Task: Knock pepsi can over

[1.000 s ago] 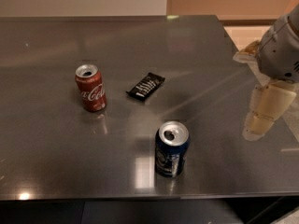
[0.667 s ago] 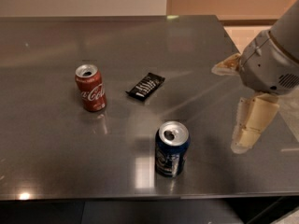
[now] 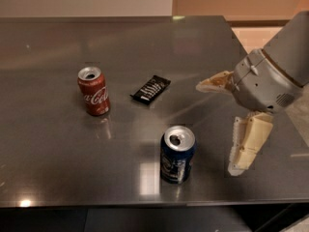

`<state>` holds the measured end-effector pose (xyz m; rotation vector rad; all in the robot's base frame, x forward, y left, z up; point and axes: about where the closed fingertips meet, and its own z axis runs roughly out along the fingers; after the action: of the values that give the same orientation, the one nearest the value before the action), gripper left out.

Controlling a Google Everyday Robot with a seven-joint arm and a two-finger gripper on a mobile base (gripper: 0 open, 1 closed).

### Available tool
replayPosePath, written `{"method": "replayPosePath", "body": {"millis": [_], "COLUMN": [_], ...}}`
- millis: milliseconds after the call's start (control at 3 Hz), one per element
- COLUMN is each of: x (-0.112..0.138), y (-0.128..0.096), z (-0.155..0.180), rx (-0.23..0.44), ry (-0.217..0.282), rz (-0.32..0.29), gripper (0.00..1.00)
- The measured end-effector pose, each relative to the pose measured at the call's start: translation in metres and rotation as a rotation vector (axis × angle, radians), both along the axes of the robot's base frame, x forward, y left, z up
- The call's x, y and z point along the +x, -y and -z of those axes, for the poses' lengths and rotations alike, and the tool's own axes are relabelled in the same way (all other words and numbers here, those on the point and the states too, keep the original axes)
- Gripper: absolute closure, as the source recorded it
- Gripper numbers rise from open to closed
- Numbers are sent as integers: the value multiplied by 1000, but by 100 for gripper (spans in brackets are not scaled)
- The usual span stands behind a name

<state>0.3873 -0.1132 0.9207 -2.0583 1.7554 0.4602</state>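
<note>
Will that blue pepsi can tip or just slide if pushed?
The pepsi can stands upright and narrow; a high push from the open gripper on its right likely tips it. On the glossy table, a low push may slide it.

The table (image 3: pixel 58 168) was seen to be of dark brushed metal, smooth and half-glossy, with soft light mirrored in it. The pepsi can (image 3: pixel 177 156) and the red can (image 3: pixel 94 92) were shown as glossy painted aluminium with bare silver tops. The black wrapper (image 3: pixel 150 89) appeared to be shiny film. The gripper (image 3: pixel 217 128), held spread beside the pepsi can and apart from it, was finished in matt cream plastic, its wrist housing (image 3: pixel 270 81) in smooth matt grey
</note>
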Motion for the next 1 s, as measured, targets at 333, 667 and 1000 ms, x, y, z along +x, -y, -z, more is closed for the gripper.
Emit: {"method": "replayPosePath", "body": {"millis": [333,667,1000], "x": [-6,-6,-8], "y": [-16,-30,-43], "z": [10,19,23], "rx": [52,83,105], "ry": [-6,-17,-32], "rz": [-55,-84,-116], "gripper": [0,0,0]}}
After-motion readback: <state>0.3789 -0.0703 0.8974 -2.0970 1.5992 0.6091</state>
